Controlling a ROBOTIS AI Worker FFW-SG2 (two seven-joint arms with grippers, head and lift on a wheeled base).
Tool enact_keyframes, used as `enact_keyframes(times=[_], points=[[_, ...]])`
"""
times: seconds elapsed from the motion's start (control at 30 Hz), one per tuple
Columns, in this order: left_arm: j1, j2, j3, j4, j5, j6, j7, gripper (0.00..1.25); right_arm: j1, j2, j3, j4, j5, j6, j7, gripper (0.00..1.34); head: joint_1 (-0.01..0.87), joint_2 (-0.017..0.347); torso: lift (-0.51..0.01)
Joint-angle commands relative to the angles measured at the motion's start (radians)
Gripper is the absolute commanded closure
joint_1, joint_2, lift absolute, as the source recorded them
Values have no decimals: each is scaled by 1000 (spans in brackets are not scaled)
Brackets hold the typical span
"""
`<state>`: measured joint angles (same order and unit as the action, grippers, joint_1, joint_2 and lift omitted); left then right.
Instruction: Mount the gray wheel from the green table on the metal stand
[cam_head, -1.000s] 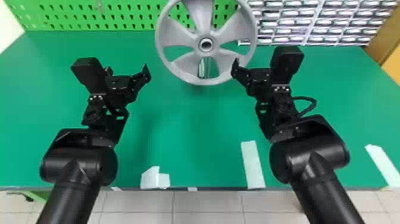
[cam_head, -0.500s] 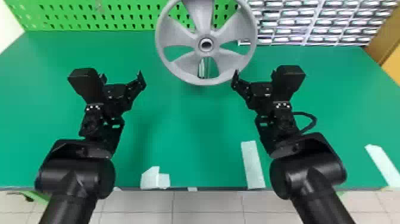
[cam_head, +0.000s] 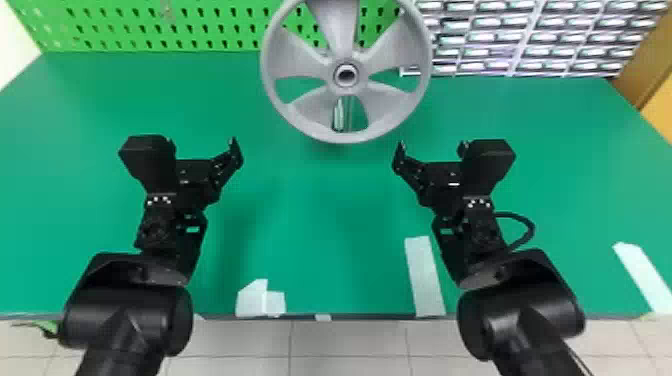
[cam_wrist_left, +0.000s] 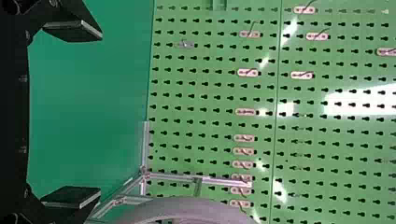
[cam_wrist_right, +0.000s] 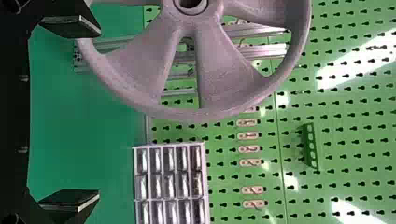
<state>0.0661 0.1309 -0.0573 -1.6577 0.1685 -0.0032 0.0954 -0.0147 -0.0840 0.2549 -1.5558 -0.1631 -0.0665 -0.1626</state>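
Observation:
The gray wheel (cam_head: 309, 111) stands upright off the table at the back, in front of the metal stand (cam_head: 339, 114), whose post shows between its spokes. Left gripper (cam_head: 201, 146) is open over the green table (cam_head: 320, 225), nearer the front edge and to the left of the wheel. Mirroring it on the right is the open right gripper (cam_head: 431, 148). In the left wrist view, the left gripper (cam_wrist_left: 86, 114) has empty, spread fingers; stand bars (cam_wrist_left: 219, 181) show behind the wheel rim (cam_wrist_left: 187, 210). The right gripper (cam_wrist_right: 85, 112) also holds nothing, with the wheel (cam_wrist_right: 224, 70) beyond its fingers.
A green pegboard (cam_head: 150, 30) borders the table's back. A rack of small compartments (cam_head: 525, 37) stands at the back right. Pale tape pieces (cam_head: 424, 277) lie near the front edge. Orange-brown panel (cam_head: 645, 65) at the far right.
Both arms have drawn back toward the table's front edge, farther from the wheel, with the left also shifting slightly left. The wheel has stayed in place.

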Motion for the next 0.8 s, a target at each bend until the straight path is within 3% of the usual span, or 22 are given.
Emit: enact_keyframes(times=[0.0, 0.77], points=[[9, -2, 7, 1, -6, -3, 1, 117, 16, 4, -9, 0, -1, -3, 0, 91, 867, 52, -100], [8, -4, 10, 1, -21, -1, 1, 117, 18, 6, -35, 0, -6, -4, 3, 93, 867, 52, -100]])
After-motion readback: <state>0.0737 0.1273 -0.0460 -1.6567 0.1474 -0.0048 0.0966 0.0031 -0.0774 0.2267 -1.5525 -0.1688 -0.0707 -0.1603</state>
